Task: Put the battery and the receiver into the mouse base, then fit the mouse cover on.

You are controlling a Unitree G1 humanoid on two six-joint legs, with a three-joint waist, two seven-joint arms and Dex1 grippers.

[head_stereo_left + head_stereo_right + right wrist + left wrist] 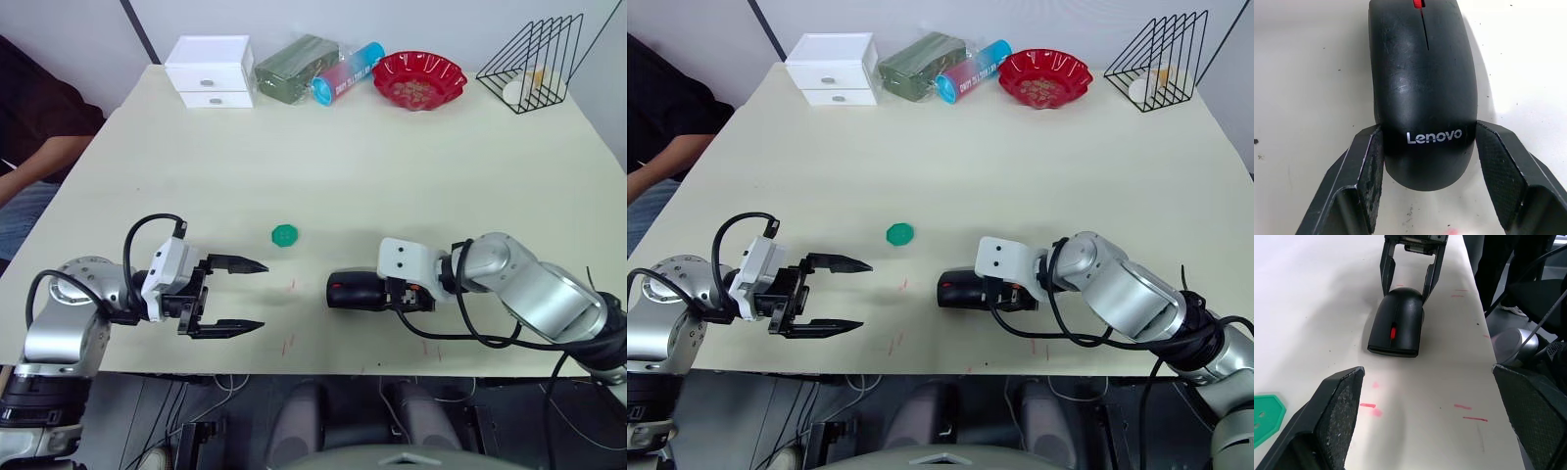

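Note:
The black mouse base (355, 291) with its red scroll wheel (1393, 333) lies on the table near the front edge. The glossy mouse cover (1425, 93), marked Lenovo, sits on top of it. My right gripper (1427, 134) is shut on the mouse's rear end, one finger (1369, 166) against each side. Left of the mouse, and apart from it, my left gripper (257, 296) stands open and holds nothing. The battery and the receiver are hidden.
A small green octagonal piece (285, 234) lies between the grippers, a little further back. Along the far edge stand a white drawer box (209, 71), a green pack (294, 67), a blue-and-red tube (348, 70), a red bowl (419, 78) and a wire rack (534, 64). A person's arm (39, 157) rests at the left.

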